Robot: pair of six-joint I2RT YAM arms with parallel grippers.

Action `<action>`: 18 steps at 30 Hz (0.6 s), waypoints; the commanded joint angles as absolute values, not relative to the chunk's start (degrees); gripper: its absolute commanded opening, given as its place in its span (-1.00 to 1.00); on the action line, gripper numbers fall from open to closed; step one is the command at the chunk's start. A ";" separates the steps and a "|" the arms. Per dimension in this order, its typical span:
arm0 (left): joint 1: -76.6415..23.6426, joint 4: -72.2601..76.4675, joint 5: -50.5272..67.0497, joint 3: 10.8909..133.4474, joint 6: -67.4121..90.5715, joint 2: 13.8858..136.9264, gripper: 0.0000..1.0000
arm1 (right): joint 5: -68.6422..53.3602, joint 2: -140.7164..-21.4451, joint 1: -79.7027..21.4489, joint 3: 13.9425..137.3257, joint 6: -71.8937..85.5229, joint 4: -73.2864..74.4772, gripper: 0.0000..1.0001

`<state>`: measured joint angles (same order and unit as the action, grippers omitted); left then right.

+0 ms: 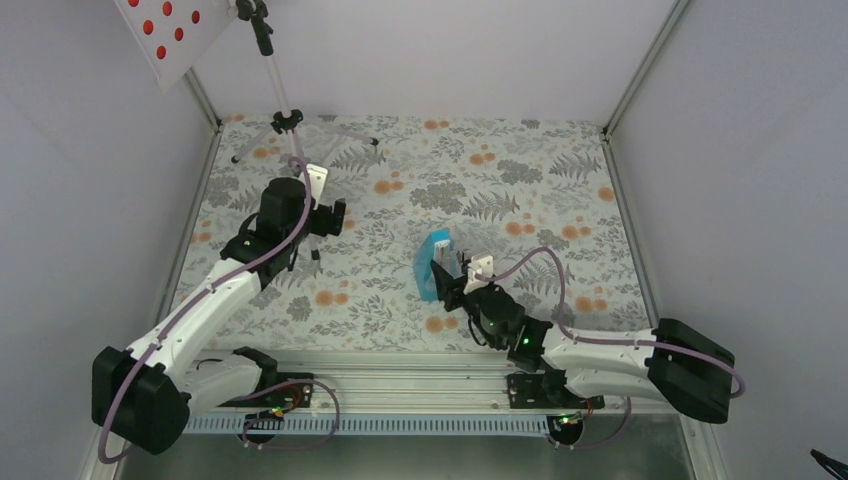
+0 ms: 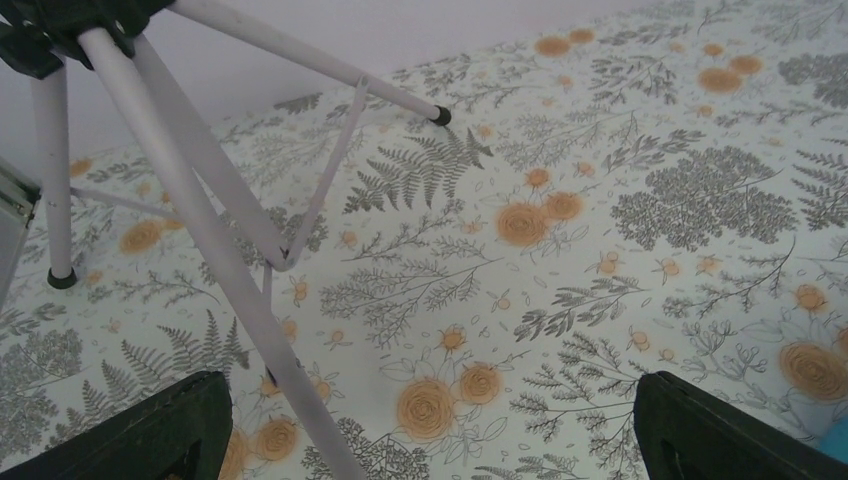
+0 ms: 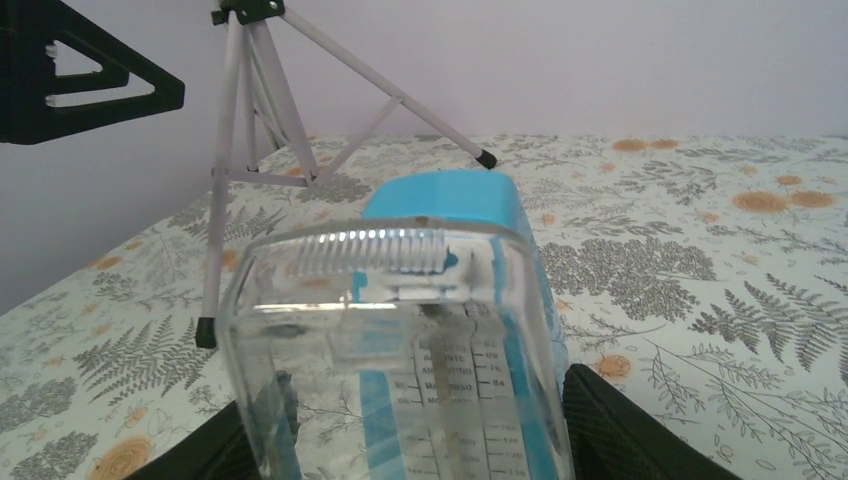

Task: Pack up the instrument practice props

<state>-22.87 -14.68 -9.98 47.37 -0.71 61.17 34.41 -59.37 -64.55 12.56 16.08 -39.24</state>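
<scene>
The music stand (image 1: 278, 85) stands at the back left on its tripod, its pale desk (image 1: 165, 30) dotted with red. My left gripper (image 1: 335, 218) hovers just in front of the tripod and is open. In the left wrist view, one tripod leg (image 2: 200, 190) slants down just inside the left finger (image 2: 150, 435), with nothing gripped by the gripper (image 2: 430, 420). The turquoise metronome (image 1: 433, 262) with its clear front cover is mid-table. My right gripper (image 1: 452, 285) is shut on the sides of its clear cover. In the right wrist view the metronome (image 3: 450, 200) fills the space between the fingers (image 3: 620, 430).
A floral cloth (image 1: 540, 190) covers the table. White walls and metal frame posts (image 1: 640, 70) close in the back and sides. An aluminium rail (image 1: 400, 365) runs along the near edge. The left arm's black gripper body (image 3: 90, 80) shows beside the tripod (image 3: 240, 120).
</scene>
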 commanded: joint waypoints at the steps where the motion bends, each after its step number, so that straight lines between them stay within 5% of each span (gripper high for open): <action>1: -22.59 -13.69 -11.03 48.34 -1.48 61.67 1.00 | 39.64 -62.14 -65.46 11.93 18.05 -46.22 -0.33; 18: -22.59 -13.40 -9.44 48.14 -1.57 62.01 1.00 | 42.54 -67.72 -66.79 11.67 16.02 -53.40 -0.32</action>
<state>-22.87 -14.66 -9.85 47.37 -0.86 61.93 39.53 -66.63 -66.00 12.38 16.38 -47.11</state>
